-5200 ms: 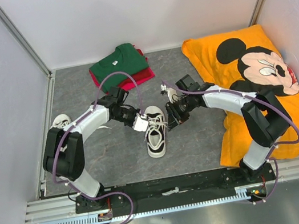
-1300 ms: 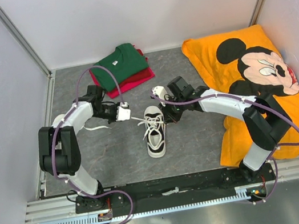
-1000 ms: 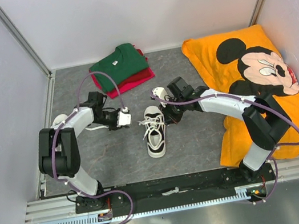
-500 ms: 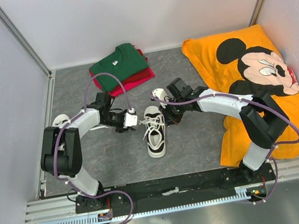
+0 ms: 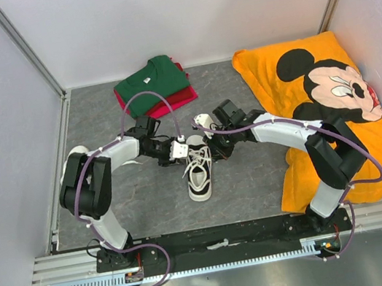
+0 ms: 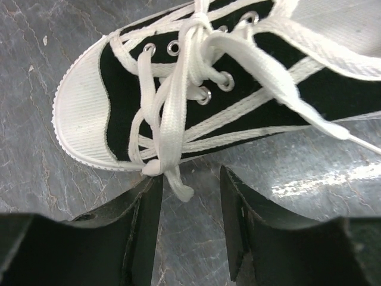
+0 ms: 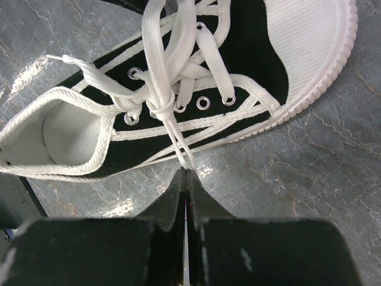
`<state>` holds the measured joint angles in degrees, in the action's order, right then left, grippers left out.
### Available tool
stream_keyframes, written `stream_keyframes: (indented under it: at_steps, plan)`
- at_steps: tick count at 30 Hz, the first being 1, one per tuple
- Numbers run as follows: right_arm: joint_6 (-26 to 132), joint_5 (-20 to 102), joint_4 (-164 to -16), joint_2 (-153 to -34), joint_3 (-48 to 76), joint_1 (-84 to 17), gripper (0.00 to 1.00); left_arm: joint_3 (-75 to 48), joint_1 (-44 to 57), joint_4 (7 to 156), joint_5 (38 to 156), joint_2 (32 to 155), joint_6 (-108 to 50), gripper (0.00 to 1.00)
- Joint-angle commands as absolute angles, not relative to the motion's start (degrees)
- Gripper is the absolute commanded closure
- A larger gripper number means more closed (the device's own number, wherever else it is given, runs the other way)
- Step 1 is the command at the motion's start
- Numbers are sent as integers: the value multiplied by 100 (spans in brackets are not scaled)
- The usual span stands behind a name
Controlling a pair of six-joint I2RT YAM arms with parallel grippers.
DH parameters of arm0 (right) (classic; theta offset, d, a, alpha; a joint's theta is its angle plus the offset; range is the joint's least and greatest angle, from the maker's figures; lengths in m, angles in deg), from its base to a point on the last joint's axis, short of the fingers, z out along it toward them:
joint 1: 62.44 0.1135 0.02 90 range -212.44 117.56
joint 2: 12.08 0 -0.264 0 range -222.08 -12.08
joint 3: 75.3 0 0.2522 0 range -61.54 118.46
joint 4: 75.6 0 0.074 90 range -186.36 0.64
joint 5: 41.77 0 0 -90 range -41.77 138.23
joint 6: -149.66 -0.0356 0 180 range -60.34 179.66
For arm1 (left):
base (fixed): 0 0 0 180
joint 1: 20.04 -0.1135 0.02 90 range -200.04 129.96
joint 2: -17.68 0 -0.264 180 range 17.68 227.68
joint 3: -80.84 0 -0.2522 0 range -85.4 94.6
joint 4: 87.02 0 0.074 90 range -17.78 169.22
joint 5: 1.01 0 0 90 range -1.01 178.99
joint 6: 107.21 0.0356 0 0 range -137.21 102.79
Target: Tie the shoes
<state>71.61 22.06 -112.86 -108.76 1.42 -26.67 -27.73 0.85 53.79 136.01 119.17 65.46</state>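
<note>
One sneaker (image 5: 198, 168) lies at mid-bench (image 5: 150, 202), toe toward the far side, between the two tools. Its laces (image 6: 178, 95) are crossed in a knot over the eyelets.

Left tool (image 5: 181, 147): fingers partly apart, just beside the toe cap. In the left wrist view a folded lace end sticks out from the shoe above the bench in the gap; neither finger (image 6: 140, 232) presses it.

Right tool (image 7: 186, 179): fingers closed together, pinching two lace strands that run taut from the knot. It sits just beside the opposite flank of the sneaker.

A second sneaker (image 5: 77, 154) is near the left edge, partly hidden behind the left arm.

Far side: green shirt (image 5: 151, 83) folded on a red shirt (image 5: 182, 99). An orange cloth (image 5: 311, 70) with a cartoon mouse covers the right side.
</note>
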Motion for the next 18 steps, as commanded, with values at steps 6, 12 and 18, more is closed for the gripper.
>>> stream_keyframes:
  at_steps: [6, 12, 18]
  plan:
    - [7407, 2292, -11519, -10937, 394, -2693, 100, -2598, 158, 5708, 13135, 11981, 6128, 88]
    - [7557, 2494, -11792, -10893, 447, -2711, 100, -2704, -105, 5515, 13153, 11498, 6154, 98]
    - [7662, 2644, -11941, -10849, 482, -2719, 100, -2774, -378, 5225, 13153, 11155, 6444, 98]
